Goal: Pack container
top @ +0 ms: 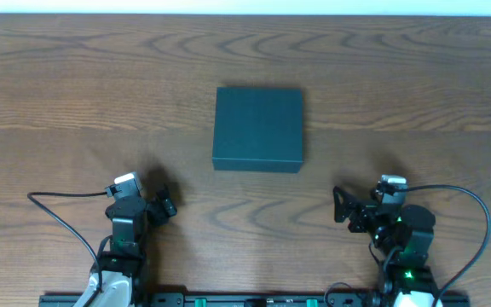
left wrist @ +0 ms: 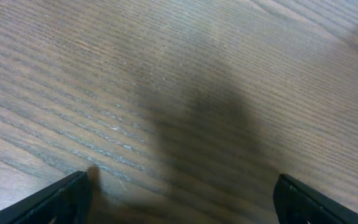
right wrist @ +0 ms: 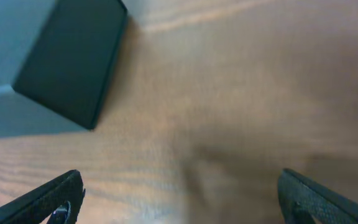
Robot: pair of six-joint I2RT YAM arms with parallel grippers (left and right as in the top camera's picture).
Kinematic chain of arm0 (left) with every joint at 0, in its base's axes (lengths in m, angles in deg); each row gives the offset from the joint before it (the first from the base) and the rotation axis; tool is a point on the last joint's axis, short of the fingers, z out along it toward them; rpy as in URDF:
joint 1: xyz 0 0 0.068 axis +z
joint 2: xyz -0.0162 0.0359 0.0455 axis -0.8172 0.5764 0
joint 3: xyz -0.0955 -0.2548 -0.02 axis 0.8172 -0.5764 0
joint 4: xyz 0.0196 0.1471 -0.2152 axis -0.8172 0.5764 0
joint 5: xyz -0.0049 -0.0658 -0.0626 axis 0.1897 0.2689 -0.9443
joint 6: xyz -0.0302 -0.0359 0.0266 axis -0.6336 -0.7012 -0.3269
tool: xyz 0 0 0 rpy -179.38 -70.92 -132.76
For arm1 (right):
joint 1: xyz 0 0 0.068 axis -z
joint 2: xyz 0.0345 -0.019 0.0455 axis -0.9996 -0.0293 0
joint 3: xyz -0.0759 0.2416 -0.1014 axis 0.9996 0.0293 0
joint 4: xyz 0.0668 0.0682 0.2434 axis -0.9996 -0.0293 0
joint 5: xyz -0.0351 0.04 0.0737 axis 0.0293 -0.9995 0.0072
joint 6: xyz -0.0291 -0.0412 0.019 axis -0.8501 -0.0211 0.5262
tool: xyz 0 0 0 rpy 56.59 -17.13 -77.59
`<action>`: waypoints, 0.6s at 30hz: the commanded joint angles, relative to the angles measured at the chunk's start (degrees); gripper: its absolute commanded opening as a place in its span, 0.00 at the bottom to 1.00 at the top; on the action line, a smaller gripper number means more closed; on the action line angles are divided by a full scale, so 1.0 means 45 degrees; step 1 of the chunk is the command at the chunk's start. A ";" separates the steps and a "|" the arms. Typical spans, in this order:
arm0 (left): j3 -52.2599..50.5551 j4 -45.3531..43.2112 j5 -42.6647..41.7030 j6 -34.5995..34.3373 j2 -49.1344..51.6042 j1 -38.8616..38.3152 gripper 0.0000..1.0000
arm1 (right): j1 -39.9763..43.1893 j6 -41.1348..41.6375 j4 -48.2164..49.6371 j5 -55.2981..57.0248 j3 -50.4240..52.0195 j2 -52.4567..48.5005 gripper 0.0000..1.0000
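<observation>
The container [top: 258, 129] is a dark teal square box with its lid shut, lying flat on the wooden table at the middle of the overhead view. Its corner also shows at the upper left of the right wrist view [right wrist: 61, 62]. My left gripper [top: 165, 203] is open and empty, low over bare wood near the front left; its fingertips [left wrist: 182, 196] show only table between them. My right gripper [top: 341, 209] is open and empty near the front right, to the right of and nearer than the box [right wrist: 179, 196].
The wooden table [top: 75, 94] spans the whole view. Black cables [top: 58, 209] loop from each arm near the front edge. A dark rail [top: 245, 300] runs along the front.
</observation>
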 commanded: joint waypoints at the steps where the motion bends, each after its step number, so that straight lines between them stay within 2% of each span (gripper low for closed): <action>1: -0.0121 0.0845 -0.0010 0.0015 0.0165 0.0078 0.95 | 0.0117 0.0194 -0.0476 -0.0083 0.0019 0.0039 0.99; 6: -0.0117 0.2293 -0.0015 0.0015 -0.0432 0.0053 0.95 | -0.0015 0.0194 -0.1724 -0.0049 0.0019 0.0384 0.99; 9: -0.0117 0.3220 -0.0019 0.0015 -0.1161 0.0053 0.95 | -0.0078 0.0194 -0.1661 -0.0049 0.0019 0.0947 0.99; 15: -0.0117 0.5445 -0.0015 0.0015 -0.3735 0.0053 0.95 | -0.0219 0.0194 -0.1661 -0.0049 0.0019 0.2914 0.99; 18: -0.0117 0.5571 -0.0019 0.0015 -0.4794 0.0053 0.96 | -0.0403 0.0194 -0.1656 -0.0049 0.0019 0.4143 0.99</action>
